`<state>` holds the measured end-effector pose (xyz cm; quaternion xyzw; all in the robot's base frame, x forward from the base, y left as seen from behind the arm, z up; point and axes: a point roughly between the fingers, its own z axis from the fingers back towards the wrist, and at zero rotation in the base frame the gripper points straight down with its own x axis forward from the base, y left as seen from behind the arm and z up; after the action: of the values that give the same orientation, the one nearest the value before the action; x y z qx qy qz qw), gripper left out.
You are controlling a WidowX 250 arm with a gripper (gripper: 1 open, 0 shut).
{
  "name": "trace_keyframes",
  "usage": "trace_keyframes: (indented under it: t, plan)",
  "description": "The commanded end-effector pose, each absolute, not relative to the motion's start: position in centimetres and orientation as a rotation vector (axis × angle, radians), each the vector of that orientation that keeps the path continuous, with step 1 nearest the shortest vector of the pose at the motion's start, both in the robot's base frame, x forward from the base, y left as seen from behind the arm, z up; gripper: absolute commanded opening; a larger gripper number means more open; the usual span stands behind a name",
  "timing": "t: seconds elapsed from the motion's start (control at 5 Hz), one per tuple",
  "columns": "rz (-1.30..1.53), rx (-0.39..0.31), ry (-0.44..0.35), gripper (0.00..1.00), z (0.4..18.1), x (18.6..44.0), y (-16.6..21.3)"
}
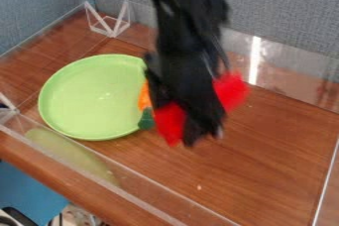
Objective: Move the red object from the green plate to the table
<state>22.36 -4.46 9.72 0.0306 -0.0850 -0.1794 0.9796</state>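
The gripper (189, 121) is clamping the red block (199, 111) tight, hanging blurred just right of the green plate (79, 96).

An orange carrot (143, 98) with a green top (146, 120) lies at the right edge of a dish, largely hidden by a dark blurred shape in front of it. Clear acrylic walls (284, 59) ring the surface. A small clear triangular stand (109, 19) sits at the back left corner, against a blue-grey textured backdrop (284, 2).
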Motion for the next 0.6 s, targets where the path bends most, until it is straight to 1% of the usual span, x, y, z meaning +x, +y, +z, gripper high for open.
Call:
trace_keyframes:
  t: [0.0,0.2,0.4]
  plan:
    - [-0.379,0.045,-0.180,0.00,6.5,22.5,-5.2]
    - [-0.411,0.021,-0.169,0.00,3.6,22.5,-5.6]
    - [-0.383,0.015,-0.162,0.00,2.8,21.7,-6.9]
